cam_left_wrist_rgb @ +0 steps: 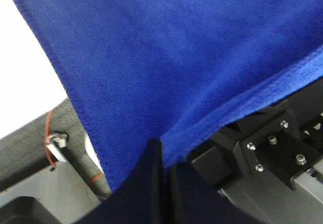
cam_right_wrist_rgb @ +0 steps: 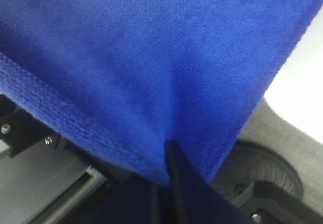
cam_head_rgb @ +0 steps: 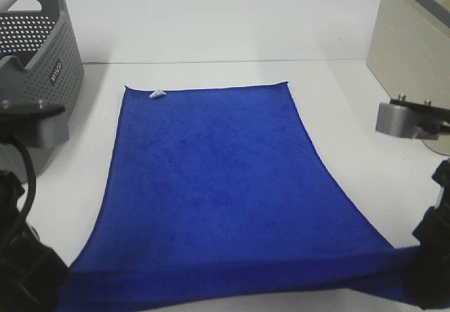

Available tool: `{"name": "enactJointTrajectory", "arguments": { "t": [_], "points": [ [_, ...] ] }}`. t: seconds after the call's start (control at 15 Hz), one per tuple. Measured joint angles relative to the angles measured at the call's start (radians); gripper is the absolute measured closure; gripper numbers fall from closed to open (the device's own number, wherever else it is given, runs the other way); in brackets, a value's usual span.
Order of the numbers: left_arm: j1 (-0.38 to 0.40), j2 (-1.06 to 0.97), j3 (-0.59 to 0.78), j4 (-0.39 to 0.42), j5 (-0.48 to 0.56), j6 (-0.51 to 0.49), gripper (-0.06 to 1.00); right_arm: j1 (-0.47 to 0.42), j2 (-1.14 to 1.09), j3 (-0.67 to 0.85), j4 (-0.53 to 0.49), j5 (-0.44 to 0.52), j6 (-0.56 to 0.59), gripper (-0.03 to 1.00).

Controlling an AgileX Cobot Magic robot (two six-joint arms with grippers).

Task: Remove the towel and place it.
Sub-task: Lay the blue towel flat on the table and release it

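Note:
The royal-blue towel [cam_head_rgb: 211, 185] lies spread on the white table, its small white tag [cam_head_rgb: 156, 94] at the far short edge. Its near edge is lifted and stretched between my two grippers. My left gripper [cam_head_rgb: 53, 280] at the lower left is shut on the near left corner; the left wrist view shows the fingers [cam_left_wrist_rgb: 151, 178] pinched on the towel [cam_left_wrist_rgb: 176, 57]. My right gripper [cam_head_rgb: 422, 270] at the lower right is shut on the near right corner; the right wrist view shows its fingers [cam_right_wrist_rgb: 179, 178] clamped on the towel [cam_right_wrist_rgb: 151, 57].
A grey perforated basket [cam_head_rgb: 42, 52] stands at the far left. A beige box [cam_head_rgb: 415, 38] stands at the far right. Grey arm mounts [cam_head_rgb: 404, 119] sit at both sides. Bare white table [cam_head_rgb: 211, 24] lies beyond the towel.

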Motion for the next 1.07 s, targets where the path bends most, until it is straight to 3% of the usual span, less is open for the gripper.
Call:
{"name": "enactJointTrajectory", "arguments": {
  "t": [0.33, 0.8, 1.07],
  "points": [
    [-0.007, 0.114, 0.099, -0.051, -0.059, 0.011, 0.94, 0.000, 0.115, 0.093, 0.039, -0.004, -0.024, 0.95],
    [-0.007, 0.371, 0.101, -0.124, -0.119, 0.192, 0.94, 0.000, 0.410, 0.095, 0.017, -0.093, -0.083, 0.95],
    [-0.007, 0.426, 0.101, -0.137, -0.171, 0.237, 0.94, 0.000, 0.540, 0.094, 0.012, -0.121, -0.108, 0.95]
  ]
}}
